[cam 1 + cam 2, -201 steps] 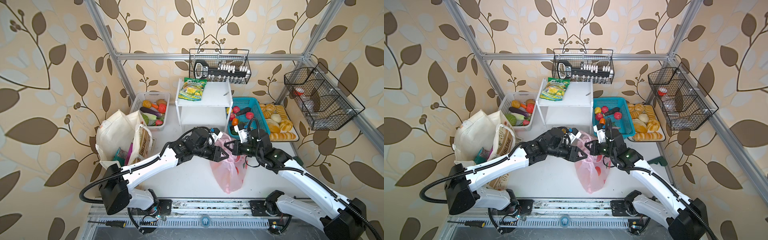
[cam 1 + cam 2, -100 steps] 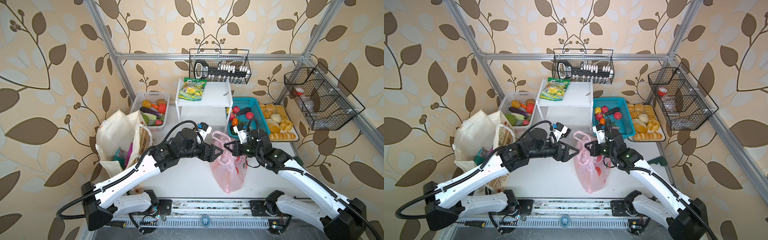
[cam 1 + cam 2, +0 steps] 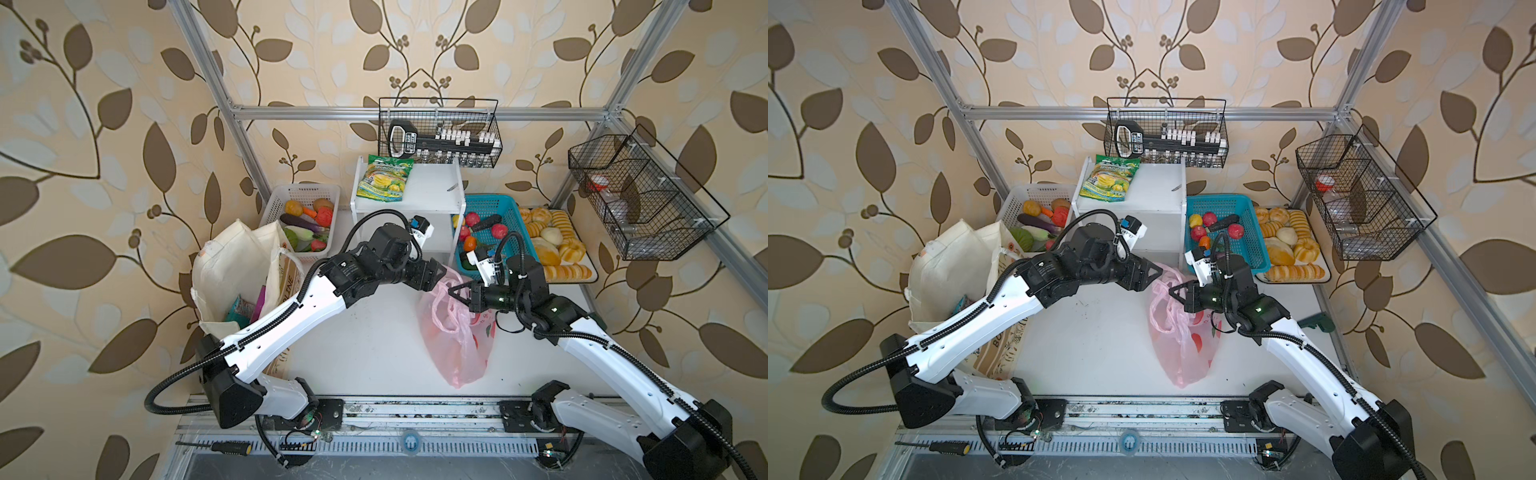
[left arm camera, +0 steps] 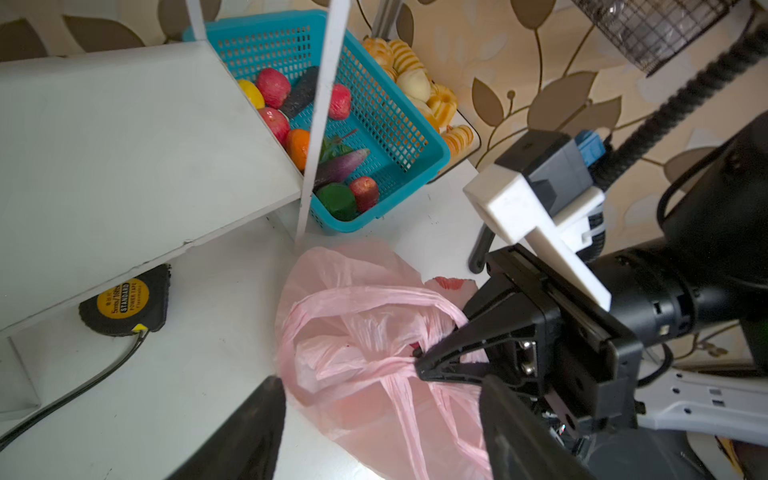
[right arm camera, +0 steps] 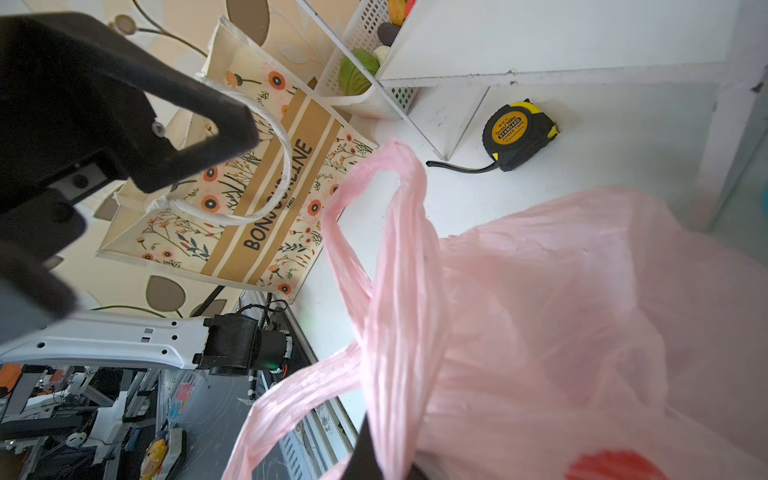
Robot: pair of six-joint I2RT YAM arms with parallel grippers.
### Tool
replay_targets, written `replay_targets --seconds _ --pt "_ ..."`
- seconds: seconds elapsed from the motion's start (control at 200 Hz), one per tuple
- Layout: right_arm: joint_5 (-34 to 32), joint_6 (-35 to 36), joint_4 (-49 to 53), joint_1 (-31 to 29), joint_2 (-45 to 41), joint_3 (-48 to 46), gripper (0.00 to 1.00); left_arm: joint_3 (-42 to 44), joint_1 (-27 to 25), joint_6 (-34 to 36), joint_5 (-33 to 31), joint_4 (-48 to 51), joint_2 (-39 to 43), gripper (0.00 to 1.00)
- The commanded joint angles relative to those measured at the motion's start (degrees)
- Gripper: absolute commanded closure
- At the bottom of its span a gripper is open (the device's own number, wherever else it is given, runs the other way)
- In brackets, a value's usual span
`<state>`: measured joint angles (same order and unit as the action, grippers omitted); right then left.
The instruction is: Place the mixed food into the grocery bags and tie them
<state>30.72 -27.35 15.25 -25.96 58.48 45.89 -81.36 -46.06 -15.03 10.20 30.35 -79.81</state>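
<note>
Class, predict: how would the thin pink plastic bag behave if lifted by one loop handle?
Probably floppy: the thin translucent pink plastic bag lies crumpled and slumped. Its loop handle is bunched into a strand, so it may slip or stretch where the shut right gripper pinches it. With one handle raised, the mouth would likely sag open sideways.

What the bags conceal
The pink plastic bag (image 3: pixel 457 357) veils its contents to vague shapes; the left arm (image 3: pixel 299 320) covers part of the canvas tote's (image 3: pixel 232 266) printed front.
</note>
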Motion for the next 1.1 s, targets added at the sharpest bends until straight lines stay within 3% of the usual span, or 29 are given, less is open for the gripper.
replay_targets --seconds 0.0,0.35,0.485,0.62,0.745,0.885,1.015,1.095 --pt "1.73 1.49 -0.26 0.20 -0.39 0.77 0.98 -2.70 -0.08 0.60 3.38 2.26 -3.07 0.33" --pt "2.33 1.44 -0.34 0.54 -0.73 0.59 0.97 0.95 -0.08 -8.32 9.62 2.65 -6.18 0.44" --pt "2.37 0.65 -0.83 1.07 -0.95 0.28 0.96 3.87 -0.08 -13.62 12.93 0.44 -5.37 0.43" --pt "2.67 0.38 -1.18 1.70 -1.16 -0.01 0.96 6.18 -0.08 -14.84 16.57 -2.70 -3.03 0.33" --pt "2.99 0.58 -0.99 1.72 -1.17 -0.10 0.97 5.87 -0.08 -14.01 12.28 -5.39 3.68 0.24" --pt "3.21 0.63 -0.84 1.64 -1.17 -0.36 0.98 6.21 -0.08 -13.35 5.01 -6.43 8.21 0.23" --pt "3.25 0.46 -1.00 1.62 -1.31 -0.36 0.98 7.27 0.52 -14.85 -6.81 -1.22 9.41 0.30" --pt "3.22 0.28 -1.09 1.61 -1.35 -0.36 0.98 8.62 2.02 -16.44 -7.84 0.73 8.72 0.36"
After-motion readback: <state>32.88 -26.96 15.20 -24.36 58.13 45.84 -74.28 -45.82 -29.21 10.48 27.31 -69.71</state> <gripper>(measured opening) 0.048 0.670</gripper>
